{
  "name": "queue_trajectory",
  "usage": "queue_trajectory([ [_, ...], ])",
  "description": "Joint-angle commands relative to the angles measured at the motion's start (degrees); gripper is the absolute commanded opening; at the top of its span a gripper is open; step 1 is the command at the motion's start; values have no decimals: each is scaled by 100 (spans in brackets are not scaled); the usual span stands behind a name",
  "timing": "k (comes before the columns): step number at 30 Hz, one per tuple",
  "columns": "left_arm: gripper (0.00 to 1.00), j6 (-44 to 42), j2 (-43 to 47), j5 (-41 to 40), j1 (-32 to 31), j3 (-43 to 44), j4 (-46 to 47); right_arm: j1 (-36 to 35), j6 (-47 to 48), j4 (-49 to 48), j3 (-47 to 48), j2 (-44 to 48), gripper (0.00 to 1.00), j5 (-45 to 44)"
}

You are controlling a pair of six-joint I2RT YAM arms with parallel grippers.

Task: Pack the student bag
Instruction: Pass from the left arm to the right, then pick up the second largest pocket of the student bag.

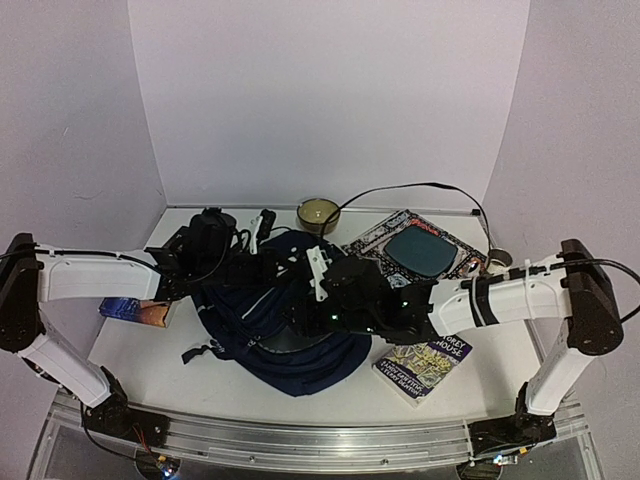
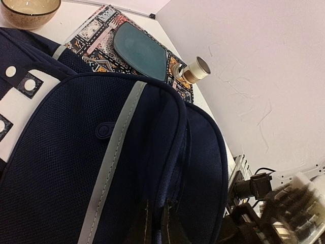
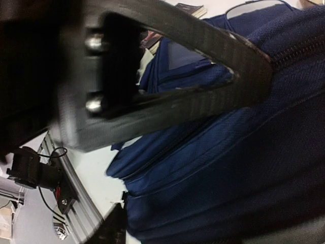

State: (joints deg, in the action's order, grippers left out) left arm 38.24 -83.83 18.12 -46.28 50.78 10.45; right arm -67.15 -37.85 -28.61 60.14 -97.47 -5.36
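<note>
The student bag (image 1: 270,335) lies in the middle of the table (image 1: 200,385), between the two arms, its navy front panel with the pale stripe turned up. Its zips look shut where they show, and what is inside is hidden. The left gripper (image 2: 155,218) has its jaws together right at a zip seam on the bag's upper edge; whether they pinch fabric I cannot tell. The right gripper (image 1: 318,275) is over the bag's middle, jaws apart, one finger (image 3: 203,46) lying across the blue cloth with its tip at a zip line. Behind the bag stands a tan bowl (image 1: 318,213); I cannot tell if it holds anything. A teal flat case (image 1: 418,250) rests on a patterned book (image 1: 372,238), with a small cup (image 1: 497,258) just beside
</note>
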Motion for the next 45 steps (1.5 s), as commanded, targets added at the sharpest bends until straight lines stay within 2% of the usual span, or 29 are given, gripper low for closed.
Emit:
queue_trajectory([
  [1,9,-251,289,-110,48,236,570,121,-211,-297,315,-44,28,204],
  [4,21,-468,561,-441,49,44,402,148,-182,-304,408,21,11,198],
  [7,35,-715,844,-826,52,-119,26,188,-142,-307,521,92,0,191],
  [13,47,-1076,1629,-1467,46,-653,-685,285,-19,-266,778,221,0,101],
  [27,50,-989,3279,-1147,31,-2325,-1009,392,305,22,1489,228,0,2],
  [31,50,-951,3486,-852,19,-2760,-671,399,331,39,1519,226,0,11],
  [34,48,-959,3444,-568,-39,-3101,-86,401,340,42,1549,220,0,34],
  [38,45,-1199,3203,-687,-186,-3241,102,403,357,46,1586,238,0,51],
  [45,45,-1433,2789,-369,-302,-3477,1005,403,419,43,1621,272,0,149],
])
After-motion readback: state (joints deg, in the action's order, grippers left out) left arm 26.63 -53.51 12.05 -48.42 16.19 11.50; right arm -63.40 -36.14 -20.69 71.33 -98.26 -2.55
